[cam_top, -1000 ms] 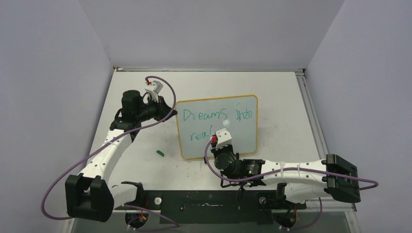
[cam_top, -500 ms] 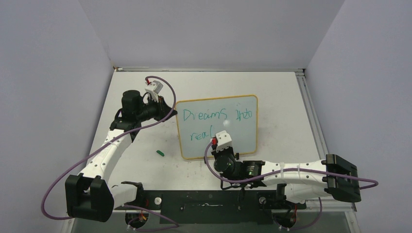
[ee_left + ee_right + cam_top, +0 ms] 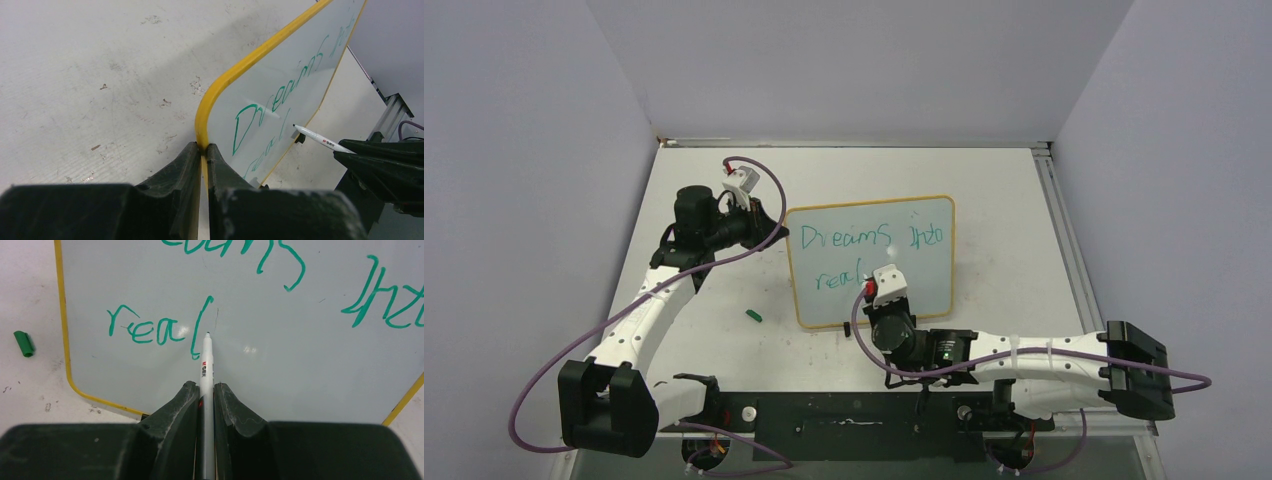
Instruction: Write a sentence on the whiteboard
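Observation:
The whiteboard (image 3: 924, 275) with a yellow frame stands propped up mid-table. Green text on it reads "Dreams into" (image 3: 844, 237) and below it "real" (image 3: 145, 330). My left gripper (image 3: 204, 150) is shut on the board's yellow left edge (image 3: 215, 92), near its far corner. My right gripper (image 3: 206, 390) is shut on a white marker (image 3: 206, 365). The marker tip sits just right of the "l" in "real", at or just above the board surface. The marker also shows in the left wrist view (image 3: 320, 141).
A small green marker cap (image 3: 754, 315) lies on the table left of the board, also in the right wrist view (image 3: 23, 343). A metal rail (image 3: 1064, 240) runs along the table's right edge. Walls close the back and sides.
My right arm has shifted slightly right and toward the near edge, carrying the marker a little right of the "l". The left arm and the board have not moved.

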### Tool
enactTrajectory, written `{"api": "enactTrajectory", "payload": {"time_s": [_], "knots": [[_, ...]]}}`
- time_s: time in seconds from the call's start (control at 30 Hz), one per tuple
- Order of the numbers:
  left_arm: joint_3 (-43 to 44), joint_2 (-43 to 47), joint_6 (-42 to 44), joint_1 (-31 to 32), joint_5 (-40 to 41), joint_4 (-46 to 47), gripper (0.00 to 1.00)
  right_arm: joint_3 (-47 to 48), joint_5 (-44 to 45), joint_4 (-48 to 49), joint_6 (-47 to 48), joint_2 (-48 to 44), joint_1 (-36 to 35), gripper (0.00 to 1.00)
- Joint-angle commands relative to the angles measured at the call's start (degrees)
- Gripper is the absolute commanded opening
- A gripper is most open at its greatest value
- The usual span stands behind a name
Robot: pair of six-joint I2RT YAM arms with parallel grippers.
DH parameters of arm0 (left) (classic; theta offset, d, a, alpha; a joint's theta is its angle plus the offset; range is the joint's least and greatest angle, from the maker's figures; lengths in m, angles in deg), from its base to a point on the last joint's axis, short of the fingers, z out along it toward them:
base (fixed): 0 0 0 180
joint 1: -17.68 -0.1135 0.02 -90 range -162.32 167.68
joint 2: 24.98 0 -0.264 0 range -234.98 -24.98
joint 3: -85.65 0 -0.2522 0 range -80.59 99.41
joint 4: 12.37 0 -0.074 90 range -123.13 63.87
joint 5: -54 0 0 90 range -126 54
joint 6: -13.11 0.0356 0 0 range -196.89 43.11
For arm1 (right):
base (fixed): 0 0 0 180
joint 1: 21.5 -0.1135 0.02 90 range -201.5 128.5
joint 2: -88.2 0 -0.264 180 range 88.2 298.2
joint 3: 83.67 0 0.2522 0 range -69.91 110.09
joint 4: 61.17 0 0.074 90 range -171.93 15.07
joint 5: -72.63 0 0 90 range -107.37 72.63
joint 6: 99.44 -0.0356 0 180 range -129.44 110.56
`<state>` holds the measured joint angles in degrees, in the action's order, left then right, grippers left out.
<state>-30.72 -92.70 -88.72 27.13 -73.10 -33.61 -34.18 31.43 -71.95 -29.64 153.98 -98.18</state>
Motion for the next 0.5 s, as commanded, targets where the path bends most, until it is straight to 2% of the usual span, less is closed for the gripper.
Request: {"api": "enactTrajectory", "payload": {"time_s": [0.0,0.47], "knots": [[1.29,1.06,-0.82,0.74,-1.67,1.6,0.0,0.43,1.69,3.97,2.09,1.27,0.89,0.05],[1.29,1.29,-0.82,0.73,-1.79,1.6,0.0,-0.38,1.49,-5.11,-5.74,1.77,0.31,0.05]]}}
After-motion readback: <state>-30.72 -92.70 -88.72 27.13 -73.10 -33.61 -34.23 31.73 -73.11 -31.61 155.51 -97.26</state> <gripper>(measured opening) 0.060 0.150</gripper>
